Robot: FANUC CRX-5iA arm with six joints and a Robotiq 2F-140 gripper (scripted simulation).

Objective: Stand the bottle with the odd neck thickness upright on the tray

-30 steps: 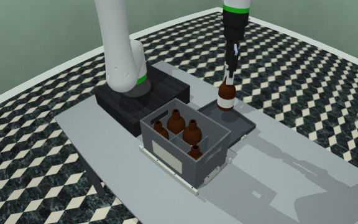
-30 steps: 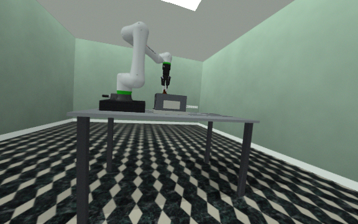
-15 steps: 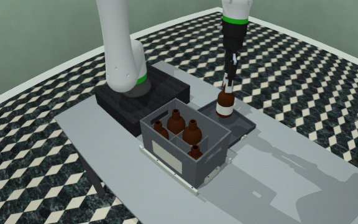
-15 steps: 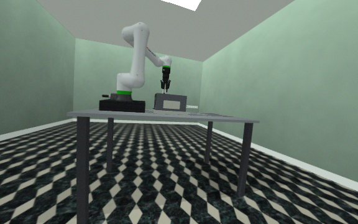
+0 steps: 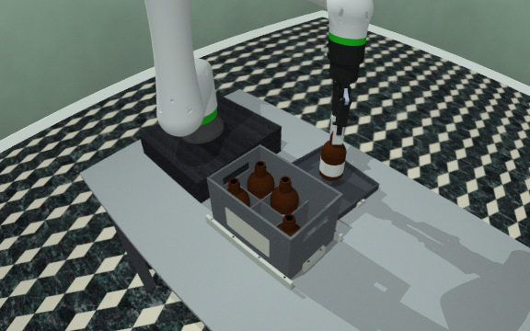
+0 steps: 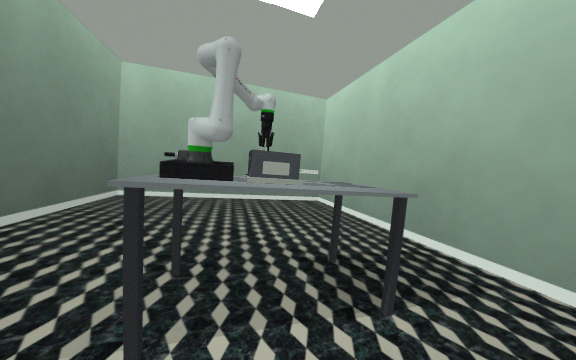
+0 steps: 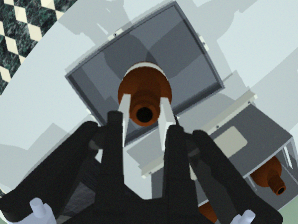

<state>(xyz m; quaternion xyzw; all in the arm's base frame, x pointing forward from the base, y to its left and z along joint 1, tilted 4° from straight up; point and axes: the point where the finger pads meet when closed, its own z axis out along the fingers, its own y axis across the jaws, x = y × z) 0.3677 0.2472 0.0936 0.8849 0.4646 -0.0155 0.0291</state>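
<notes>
Green walls (image 5: 63, 46) (image 6: 408, 110) and a diamond-patterned floor (image 5: 40, 230) (image 6: 248, 300) (image 7: 8, 45) surround the grey table (image 5: 155, 207) (image 6: 268, 187) (image 7: 30, 120), where one brown bottle (image 5: 332, 158) (image 7: 145, 85) is held upright beside the crate (image 5: 281, 257) (image 6: 255, 165) (image 7: 265, 125)

The gripper (image 5: 337, 136) (image 6: 268, 148) (image 7: 144, 107) points down, its fingers only a little apart and closed on the neck of this white-labelled bottle. The bottle is over the tray (image 5: 359, 186) (image 7: 185, 50), which lies just beside the crate; whether its bottom touches the tray, I cannot tell. Inside the crate stand the four other bottles (image 5: 284, 199) (image 7: 267, 172), also brown and upright. In the exterior view, the crate hides the held bottle and the tray. Which neck is different, I cannot judge from these views
</notes>
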